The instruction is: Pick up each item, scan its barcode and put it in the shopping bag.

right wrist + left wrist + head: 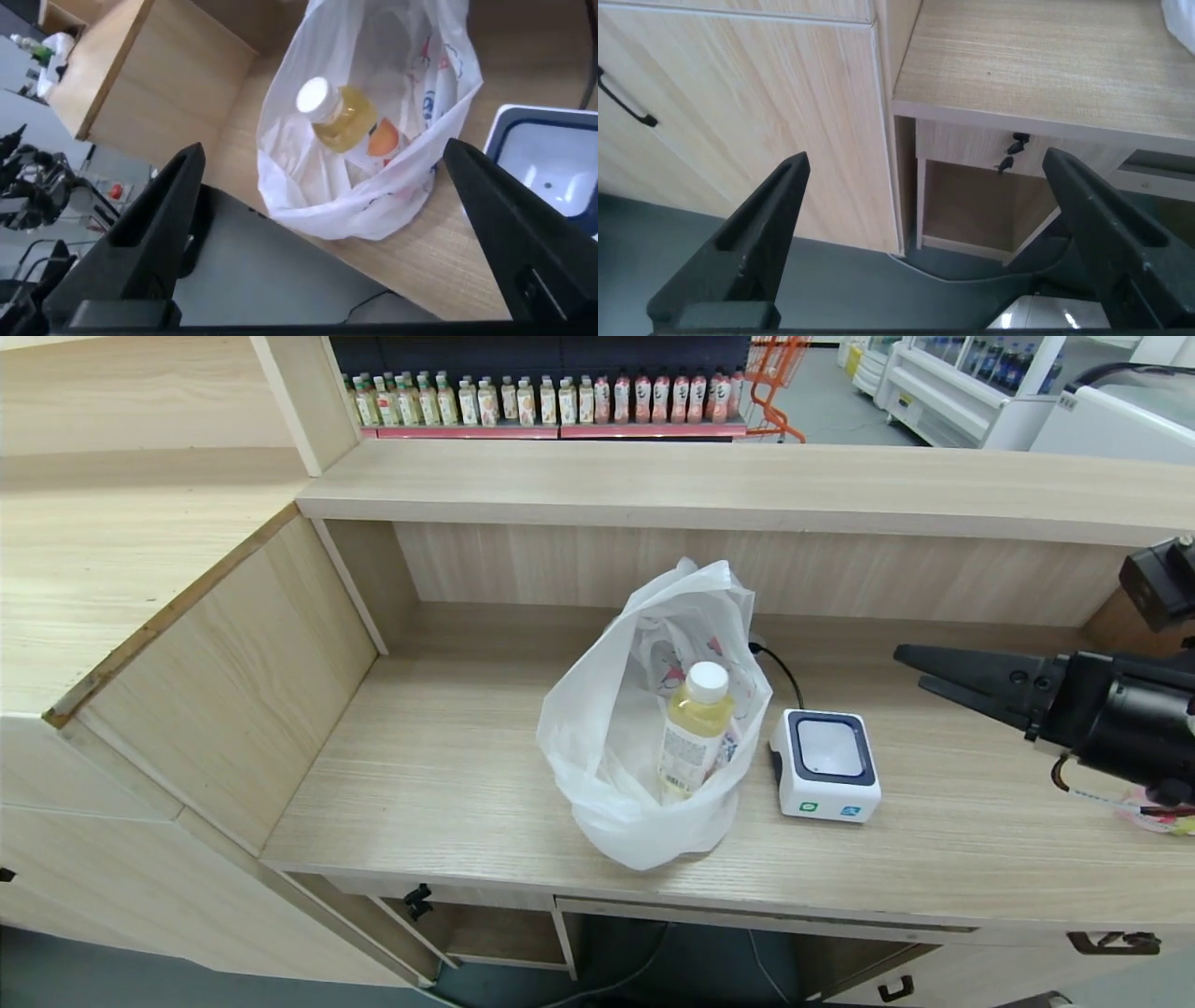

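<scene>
Wooden checkout desk: white shopping bag stands open at the middle, near the front edge, with a white-capped bottle of yellow drink inside. Scanner sits just beside the bag, toward the right end. Right gripper hangs over the right end, jaws spread, empty. Left gripper is out in front of the front left corner, jaws spread, empty.

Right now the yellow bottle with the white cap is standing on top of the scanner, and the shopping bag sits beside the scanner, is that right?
Not quite. The bottle is not on the scanner. It stands inside the shopping bag, as the head view shows. The shopping bag does sit beside the scanner.
</scene>
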Robot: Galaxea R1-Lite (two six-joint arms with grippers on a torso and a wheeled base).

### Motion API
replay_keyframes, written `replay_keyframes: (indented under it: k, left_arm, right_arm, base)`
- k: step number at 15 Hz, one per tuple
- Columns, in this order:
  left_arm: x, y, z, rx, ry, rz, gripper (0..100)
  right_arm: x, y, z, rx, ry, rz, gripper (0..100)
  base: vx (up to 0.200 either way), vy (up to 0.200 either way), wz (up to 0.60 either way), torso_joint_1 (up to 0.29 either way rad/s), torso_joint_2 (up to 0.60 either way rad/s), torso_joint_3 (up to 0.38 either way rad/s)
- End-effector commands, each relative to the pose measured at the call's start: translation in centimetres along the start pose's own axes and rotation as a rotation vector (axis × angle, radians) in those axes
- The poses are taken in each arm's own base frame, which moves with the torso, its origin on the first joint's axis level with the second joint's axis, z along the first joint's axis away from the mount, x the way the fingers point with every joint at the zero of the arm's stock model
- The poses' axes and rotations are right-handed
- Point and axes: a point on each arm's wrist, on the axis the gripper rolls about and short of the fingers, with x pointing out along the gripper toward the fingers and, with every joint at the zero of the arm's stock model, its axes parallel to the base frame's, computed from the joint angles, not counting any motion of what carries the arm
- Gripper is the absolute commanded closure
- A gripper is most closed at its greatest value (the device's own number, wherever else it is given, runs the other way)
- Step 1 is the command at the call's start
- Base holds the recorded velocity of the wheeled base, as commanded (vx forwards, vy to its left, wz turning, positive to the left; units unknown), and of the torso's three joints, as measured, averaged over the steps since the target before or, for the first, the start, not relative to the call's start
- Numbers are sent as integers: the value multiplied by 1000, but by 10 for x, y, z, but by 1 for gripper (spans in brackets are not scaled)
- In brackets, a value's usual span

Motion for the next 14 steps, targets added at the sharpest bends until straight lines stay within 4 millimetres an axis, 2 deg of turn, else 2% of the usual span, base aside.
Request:
replay_keyframes:
  k: [1,4,7,8,10,14]
  left_arm:
    - [0,0,0,1,0,0,0]
    - [0,0,0,-2,1,1,0]
    - [0,0,0,-2,1,1,0]
    - [0,0,0,-2,1,1,0]
    - [0,0,0,-2,1,1,0]
    - [0,0,0,-2,1,1,0]
  right_arm:
    - [-1,-2,1,1,-5,-10,0]
    - [-4,-8,7,50,-32,-44,0]
    - [-9,-7,31,181,-51,-98,0]
    - [-11,-6,47,273,-75,-151,0]
    - [-14,-5,63,392,-95,-240,0]
    - [-17,-37,66,578,-124,-476,0]
  base:
    - [0,-200,0,17,-2,-2]
    - [0,-200,0,1,-1,2]
    - [0,-200,0,12,7,1]
    - [0,-200,0,2,7,7]
    - [0,-200,0,0,7,2]
    - [0,-200,0,2,2,2]
